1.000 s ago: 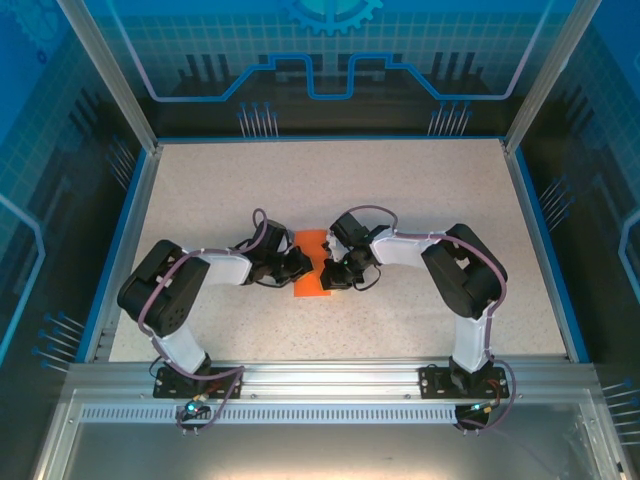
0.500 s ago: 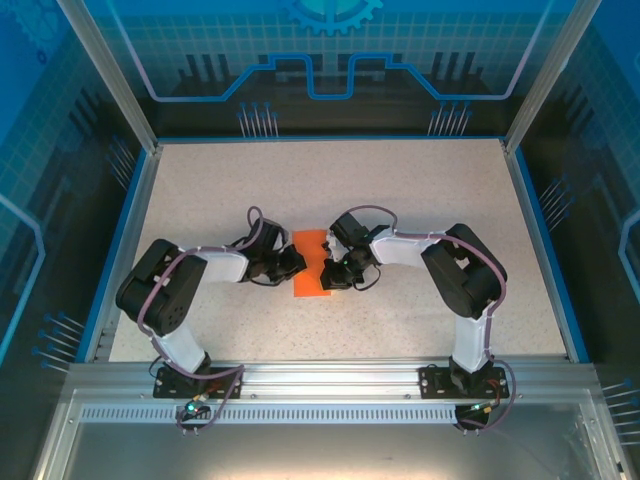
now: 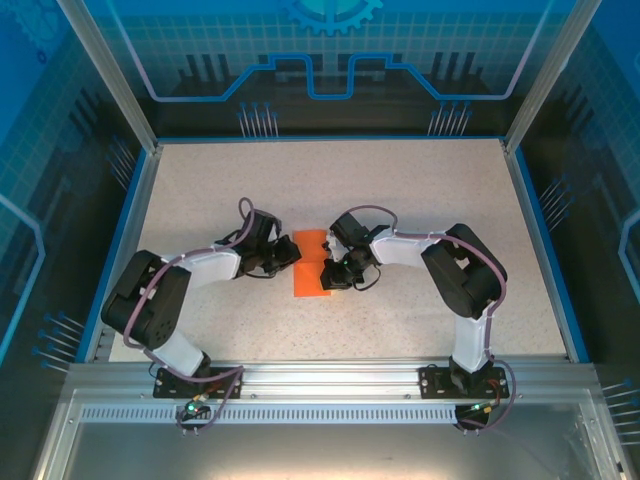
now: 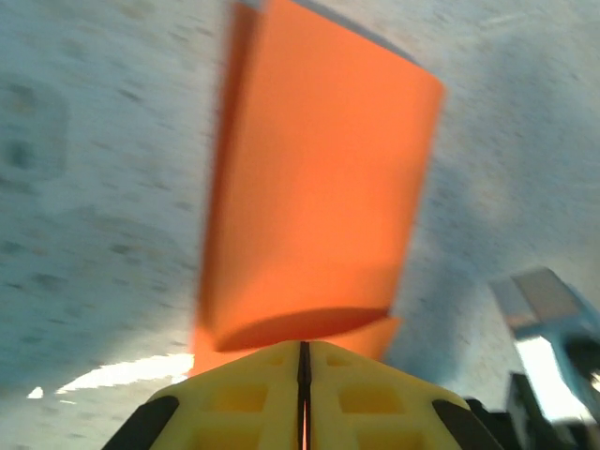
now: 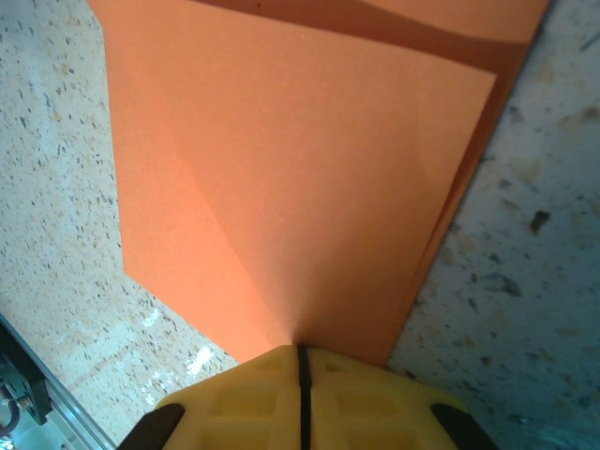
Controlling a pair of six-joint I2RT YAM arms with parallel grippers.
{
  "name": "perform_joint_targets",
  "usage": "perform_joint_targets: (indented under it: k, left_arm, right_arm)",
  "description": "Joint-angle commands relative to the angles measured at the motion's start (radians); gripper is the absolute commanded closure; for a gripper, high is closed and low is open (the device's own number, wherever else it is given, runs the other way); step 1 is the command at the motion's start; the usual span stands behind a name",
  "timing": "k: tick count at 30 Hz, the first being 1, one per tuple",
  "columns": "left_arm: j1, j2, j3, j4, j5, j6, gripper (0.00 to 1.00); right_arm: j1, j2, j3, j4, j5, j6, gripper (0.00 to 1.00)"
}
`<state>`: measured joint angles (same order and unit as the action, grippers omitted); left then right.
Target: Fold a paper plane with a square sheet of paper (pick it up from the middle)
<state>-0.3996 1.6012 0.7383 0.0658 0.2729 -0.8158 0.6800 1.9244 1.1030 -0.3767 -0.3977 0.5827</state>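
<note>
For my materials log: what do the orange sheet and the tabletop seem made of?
Orange sheet: thin matte paper, apparently; it shows a crease and stacked layers. Tabletop: speckled beige, likely laminate or stone-look composite, with slight sheen from glare.

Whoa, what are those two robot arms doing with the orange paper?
They are working on a paper plane. The orange paper lies on the speckled table between them, folded over into a rectangle, not a plane yet. The left claw and the right claw are both shut at its opposite edges, and one flap curls up a little.
</note>
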Motion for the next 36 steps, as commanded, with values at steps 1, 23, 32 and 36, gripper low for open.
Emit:
perform_joint_targets:
  k: [1,23,32,36]
  left_arm:
    - [-0.038,-0.004,-0.03,0.072,0.066,-0.05,0.88]
    - [-0.053,0.123,-0.027,0.014,-0.04,-0.02,0.9]
    - [-0.054,0.122,-0.036,0.016,-0.032,-0.027,0.91]
    - [-0.054,0.123,-0.036,0.015,-0.034,-0.033,0.91]
  right_arm:
    - [0.004,0.06,-0.068,-0.157,0.107,0.002,0.91]
    - [0.003,-0.061,0.058,-0.092,0.032,-0.043,0.9]
    - [0.012,0.073,0.207,-0.093,0.002,-0.049,0.9]
    - [0.017,0.118,0.221,-0.094,-0.004,-0.044,0.9]
